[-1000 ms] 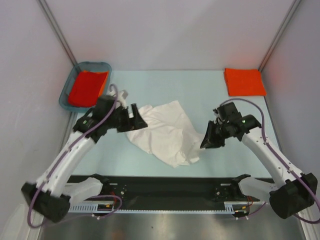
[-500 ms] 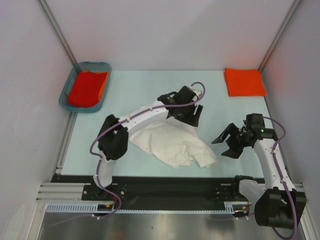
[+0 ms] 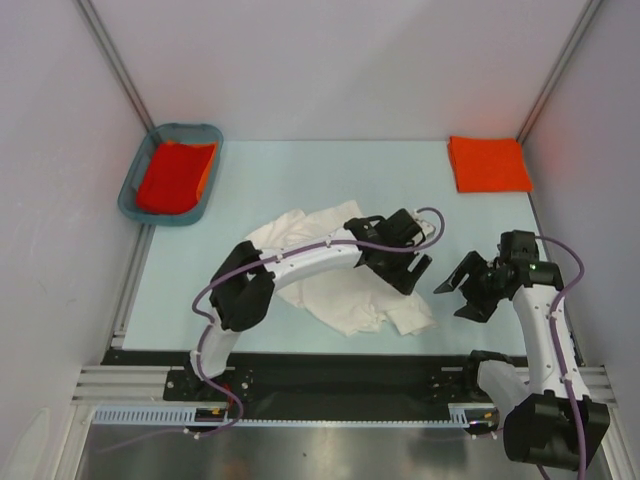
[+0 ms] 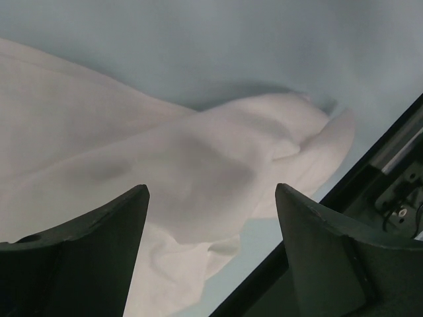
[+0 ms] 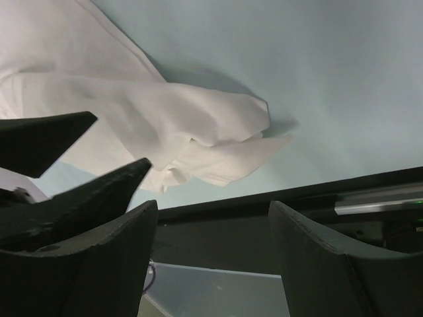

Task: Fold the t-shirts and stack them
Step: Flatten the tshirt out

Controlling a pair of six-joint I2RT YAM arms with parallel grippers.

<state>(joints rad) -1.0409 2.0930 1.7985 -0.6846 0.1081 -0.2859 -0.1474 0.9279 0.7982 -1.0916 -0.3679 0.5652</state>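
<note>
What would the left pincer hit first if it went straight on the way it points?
Most likely the white t-shirt: its bunched cloth lies straight ahead between the fingers of the open left pincer, with the table under it. Depth is unclear.

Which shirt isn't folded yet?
The white shirt, crumpled mid-table beneath the left tool. One orange shirt lies folded flat at the far right; the other orange shirt sits in the basket.
</note>
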